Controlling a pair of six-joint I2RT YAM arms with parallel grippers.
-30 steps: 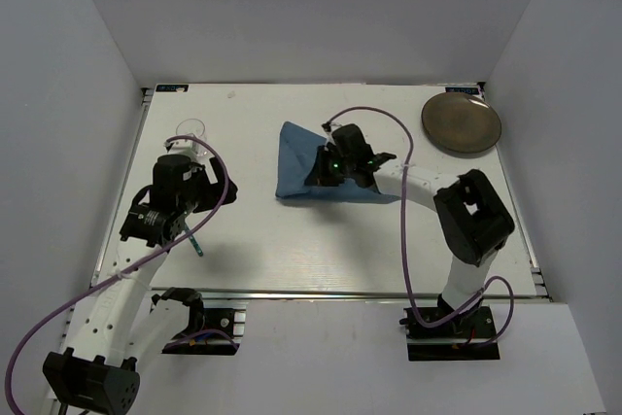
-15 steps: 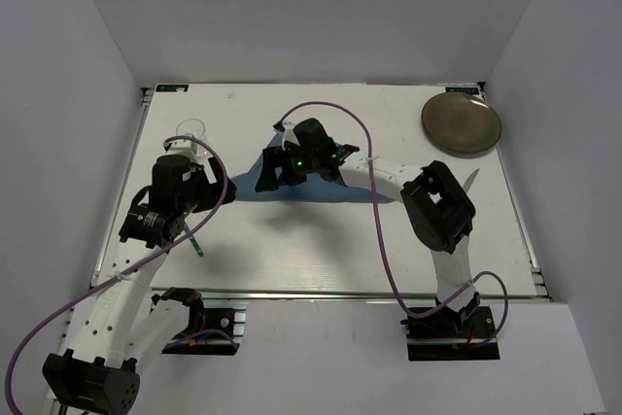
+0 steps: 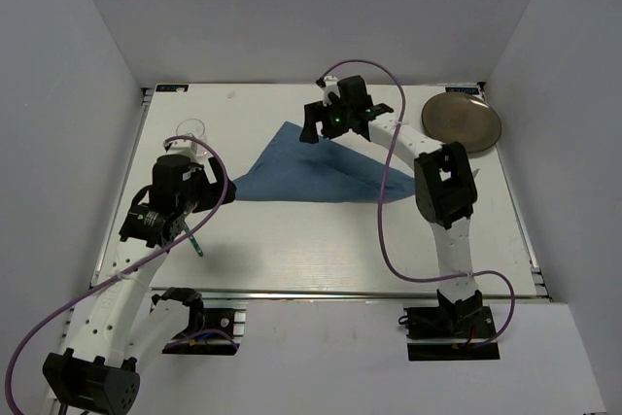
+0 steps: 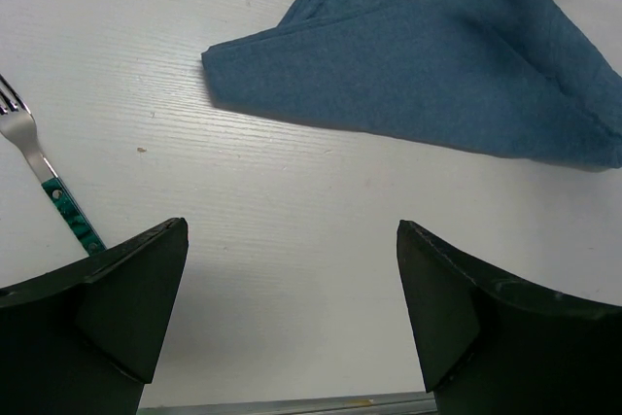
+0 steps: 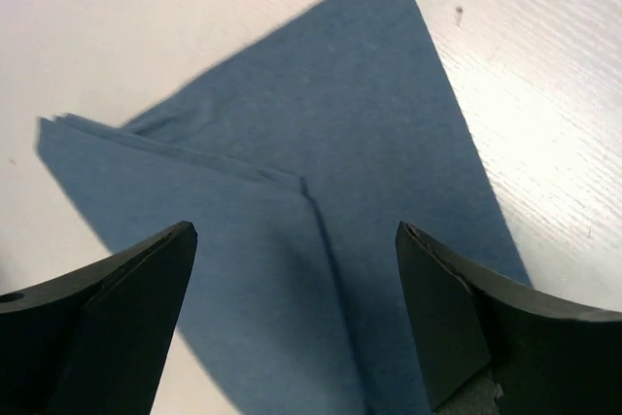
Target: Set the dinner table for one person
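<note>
The dinner table is a white tabletop. On its middle lies a blue cloth placemat, partly folded into a wide triangle with a crease; it also shows in the right wrist view and the left wrist view. My right gripper hovers open above the placemat's far part, its jaws holding nothing. My left gripper stands open over bare table at the left, empty in the left wrist view. A fork with a green handle lies by it.
A dark round plate sits at the far right corner. A clear glass stands at the far left, just beyond my left arm. White walls enclose the table on three sides, and a metal rail runs along its front edge.
My right gripper dragged the placemat's corner left, opened and let it go, then moved toward the far side. The placemat has spread from a small fold into a wide triangle. The left arm stayed still.
</note>
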